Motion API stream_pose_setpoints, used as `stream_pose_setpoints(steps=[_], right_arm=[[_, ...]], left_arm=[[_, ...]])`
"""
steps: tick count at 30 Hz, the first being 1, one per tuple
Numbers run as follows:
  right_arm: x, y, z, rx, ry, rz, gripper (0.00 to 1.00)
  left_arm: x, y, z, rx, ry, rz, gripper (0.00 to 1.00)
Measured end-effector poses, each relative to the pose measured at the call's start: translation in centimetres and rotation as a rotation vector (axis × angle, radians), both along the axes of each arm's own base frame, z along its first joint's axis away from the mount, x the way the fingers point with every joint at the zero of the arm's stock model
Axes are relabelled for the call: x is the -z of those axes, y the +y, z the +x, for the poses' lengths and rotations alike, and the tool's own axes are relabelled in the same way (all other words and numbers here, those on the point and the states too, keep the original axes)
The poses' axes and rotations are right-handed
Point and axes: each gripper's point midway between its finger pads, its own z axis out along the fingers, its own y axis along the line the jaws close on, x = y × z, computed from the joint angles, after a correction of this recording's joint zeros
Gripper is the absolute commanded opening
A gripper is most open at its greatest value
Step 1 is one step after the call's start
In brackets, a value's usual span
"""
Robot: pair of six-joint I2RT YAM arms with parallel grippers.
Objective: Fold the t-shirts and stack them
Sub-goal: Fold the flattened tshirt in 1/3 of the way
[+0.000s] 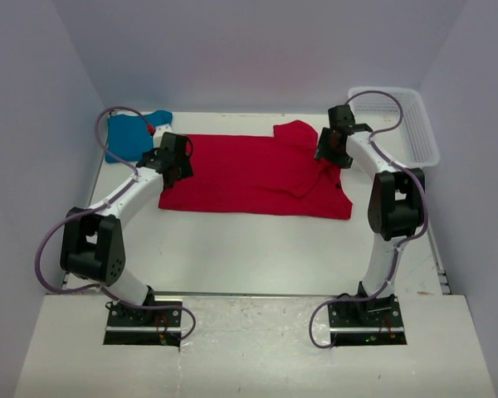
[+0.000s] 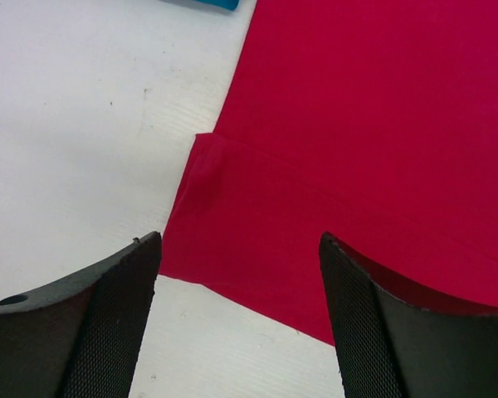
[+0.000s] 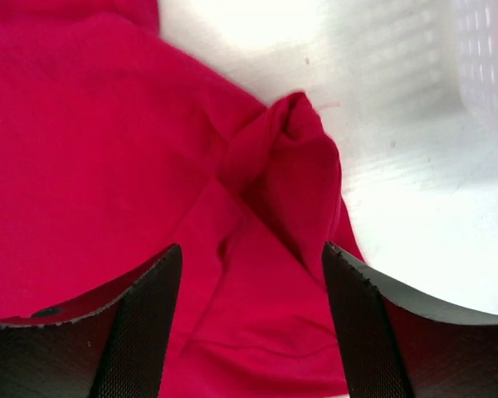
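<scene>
The red t-shirt [image 1: 249,176] lies spread across the middle of the table, its right end bunched with a sleeve folded over [image 3: 295,166]. The teal-blue t-shirt [image 1: 131,137] sits folded at the back left, and only a sliver of it [image 2: 207,3] shows in the left wrist view. My left gripper [image 1: 176,162] hovers open over the red shirt's left hem corner [image 2: 207,207], nothing between its fingers [image 2: 108,315]. My right gripper [image 1: 330,149] hangs open above the rumpled right end, its fingers [image 3: 382,323] straddling cloth without pinching it.
A white mesh basket [image 1: 408,124] stands at the back right, close to the right arm; its wall [image 3: 491,66] shows in the right wrist view. Grey walls enclose the table on three sides. Bare white tabletop [image 1: 257,257] lies in front of the red shirt.
</scene>
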Motion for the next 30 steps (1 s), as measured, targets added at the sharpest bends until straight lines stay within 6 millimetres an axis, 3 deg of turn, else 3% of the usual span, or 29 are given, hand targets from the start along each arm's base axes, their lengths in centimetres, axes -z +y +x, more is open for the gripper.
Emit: stream_pose_setpoints(steps=[4, 7, 9, 14, 30], right_arm=[[-0.4, 0.9, -1.8, -0.040, 0.007, 0.004, 0.66], [-0.8, 3.4, -3.8, -0.117, 0.015, 0.038, 0.52], [-0.7, 5.2, -4.6, -0.168, 0.013, 0.069, 0.50], [1.7, 8.1, -7.2, -0.248, 0.072, 0.120, 0.49], [4.7, 10.5, -7.7, -0.281, 0.110, 0.201, 0.47]], left_arm=[[-0.4, -1.6, -0.4, 0.048, -0.011, -0.026, 0.73], [-0.5, -4.4, -0.5, 0.121, -0.023, -0.048, 0.71], [-0.5, -6.3, -0.8, 0.172, -0.024, -0.062, 0.70], [-0.3, -9.8, -1.7, 0.265, -0.015, -0.079, 0.70], [-0.8, -10.0, -1.8, 0.272, -0.026, -0.083, 0.70]])
